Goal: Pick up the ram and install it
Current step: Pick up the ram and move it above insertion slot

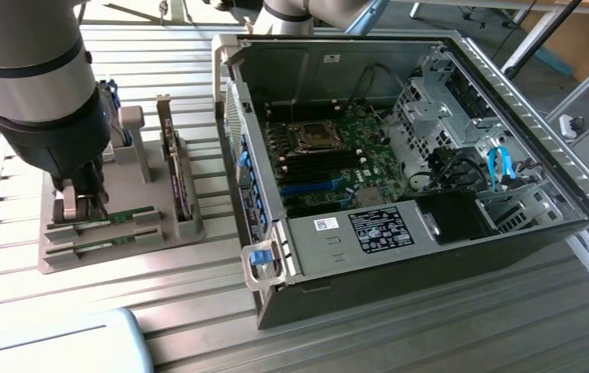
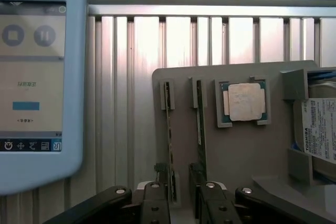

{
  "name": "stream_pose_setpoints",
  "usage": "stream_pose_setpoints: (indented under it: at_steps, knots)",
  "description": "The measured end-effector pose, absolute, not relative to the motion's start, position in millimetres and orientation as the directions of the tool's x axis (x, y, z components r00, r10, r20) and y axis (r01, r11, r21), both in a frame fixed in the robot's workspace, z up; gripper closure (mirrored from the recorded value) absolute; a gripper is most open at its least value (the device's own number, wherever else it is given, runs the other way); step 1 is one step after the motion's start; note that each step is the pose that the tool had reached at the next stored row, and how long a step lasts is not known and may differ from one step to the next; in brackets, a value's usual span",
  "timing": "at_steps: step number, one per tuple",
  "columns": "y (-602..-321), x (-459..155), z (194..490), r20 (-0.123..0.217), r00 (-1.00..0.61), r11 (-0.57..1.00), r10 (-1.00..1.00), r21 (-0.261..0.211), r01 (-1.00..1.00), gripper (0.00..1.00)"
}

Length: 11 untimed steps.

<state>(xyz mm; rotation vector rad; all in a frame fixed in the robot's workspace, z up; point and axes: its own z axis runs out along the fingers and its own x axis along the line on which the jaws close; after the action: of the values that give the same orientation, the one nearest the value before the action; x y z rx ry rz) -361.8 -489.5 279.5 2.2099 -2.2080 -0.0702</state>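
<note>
– So where is the gripper [image 1: 83, 207]?
– Down over the grey holder [image 1: 129, 260] at the exterior view's left, jaws partly open, gripping nothing.
– And the ram [image 1: 129, 214]?
– Standing on edge in a slot of that holder, one end right at the fingertips. A second stick [image 1: 118, 242] sits in the next slot, just beside it.
– Touching?
– I cannot tell. From the wrist, both sticks run edge-on toward the partly open fingers [image 2: 155, 205].
– The computer case [image 1: 430, 155]?
– Open, well apart, toward the exterior view's right.
</note>
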Motion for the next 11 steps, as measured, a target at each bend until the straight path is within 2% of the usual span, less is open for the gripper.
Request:
stream_pose_setpoints:
  at_steps: [11]
  knots:
    - [-492.8,-362.9,262.5,-0.02,0.005,-0.006,-1.0,0.044,-0.999,0.7]
